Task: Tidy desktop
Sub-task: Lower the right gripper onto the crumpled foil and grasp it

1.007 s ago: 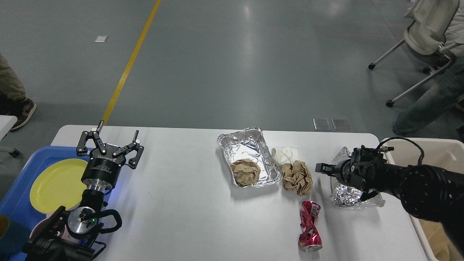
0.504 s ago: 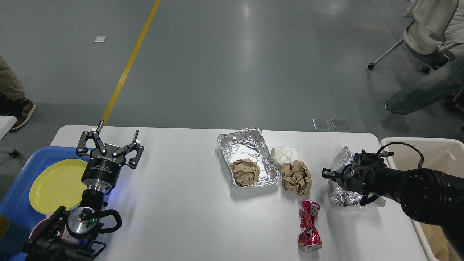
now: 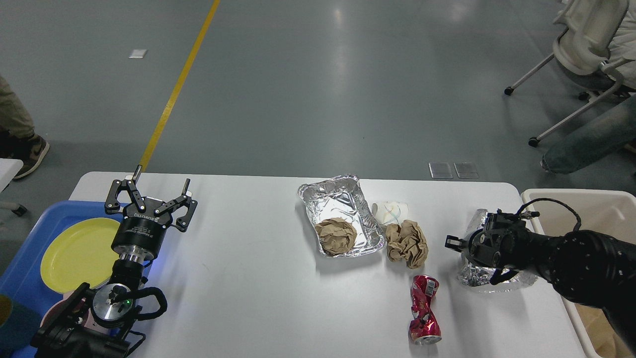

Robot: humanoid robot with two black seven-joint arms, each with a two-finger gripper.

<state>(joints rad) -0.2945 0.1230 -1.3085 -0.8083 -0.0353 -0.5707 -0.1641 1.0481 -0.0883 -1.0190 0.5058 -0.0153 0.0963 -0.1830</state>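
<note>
The white desktop (image 3: 248, 278) carries a foil tray (image 3: 343, 199) with a brown paper ball (image 3: 336, 236) in it. Beside the tray lie a second brown paper ball (image 3: 407, 243), a white crumpled piece (image 3: 391, 211) and a crushed red can (image 3: 424, 311). A crumpled foil wad (image 3: 477, 277) lies at the right. My right gripper (image 3: 453, 243) is low over the wad, dark and end-on, so its fingers cannot be told apart. My left gripper (image 3: 162, 178) is open and empty at the far left of the desktop.
A blue tray (image 3: 20, 278) with a yellow plate (image 3: 79, 253) stands at the left edge. A beige bin (image 3: 596, 209) stands off the right edge. A seated person and a wheeled chair (image 3: 581, 44) are at the far right.
My right gripper has drawn back to the right and slightly down. The foil wad has shifted a little right with it. The left arm has not moved.
</note>
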